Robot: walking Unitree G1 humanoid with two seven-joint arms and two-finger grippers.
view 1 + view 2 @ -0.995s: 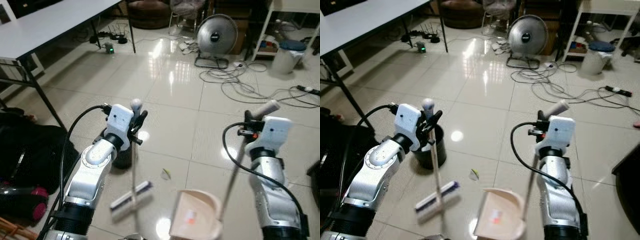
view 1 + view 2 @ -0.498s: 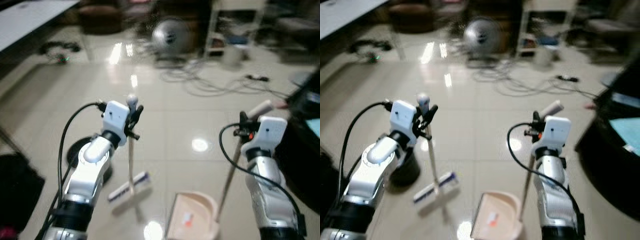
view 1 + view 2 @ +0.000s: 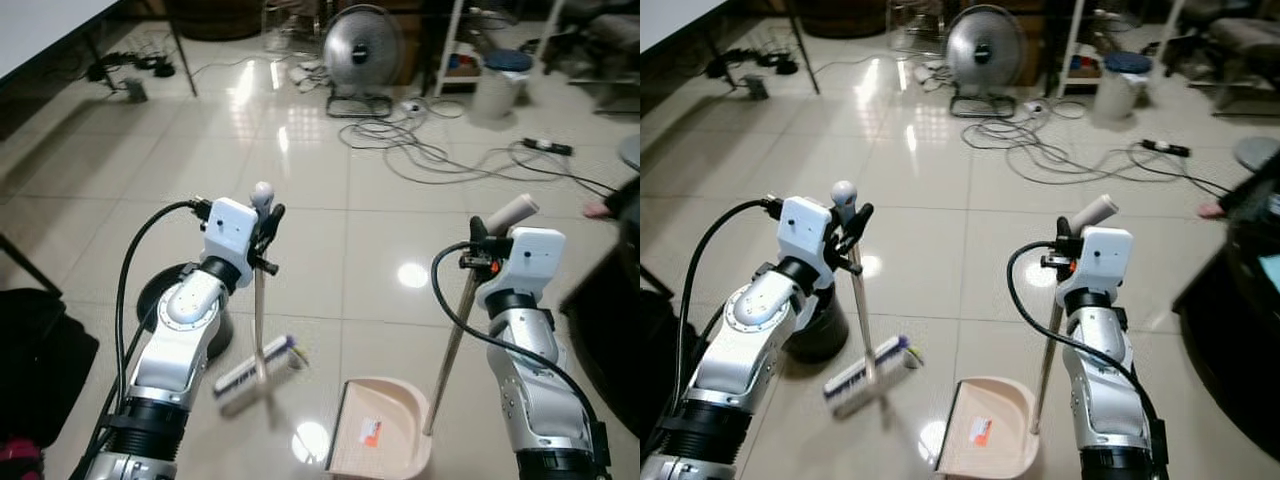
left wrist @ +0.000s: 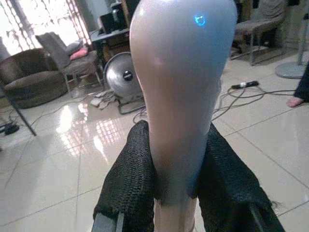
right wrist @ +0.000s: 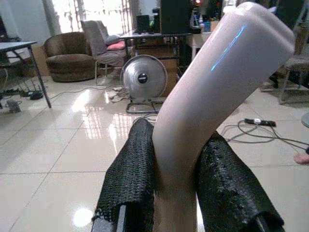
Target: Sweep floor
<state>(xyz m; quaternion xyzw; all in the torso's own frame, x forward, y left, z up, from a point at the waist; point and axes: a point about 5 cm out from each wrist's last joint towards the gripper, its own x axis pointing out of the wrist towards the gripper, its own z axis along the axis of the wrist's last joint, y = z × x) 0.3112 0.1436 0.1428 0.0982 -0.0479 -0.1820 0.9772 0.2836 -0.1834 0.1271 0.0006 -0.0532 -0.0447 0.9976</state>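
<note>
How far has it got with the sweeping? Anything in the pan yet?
Done: both tools are gripped. The left gripper is shut on the broom, the right gripper on the dustpan handle. In hand: the broom head rests on the tiles beside the dustpan, which is empty. Left: judging the rest of the floor; debris is hard to make out.

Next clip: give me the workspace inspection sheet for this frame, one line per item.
Surface: glossy beige tiled floor, light glare.
Job's things: broom head on the floor; dustpan resting on the tiles, mouth toward the broom.
Clutter: round black bin behind the left arm; dark bag.
Grippers: left gripper jaws clamped on the broom handle; right gripper jaws clamped on the dustpan handle.
Cables: loose tangle beside the fan; power strip.
Surroundings: floor fan, table leg, white bucket.
</note>
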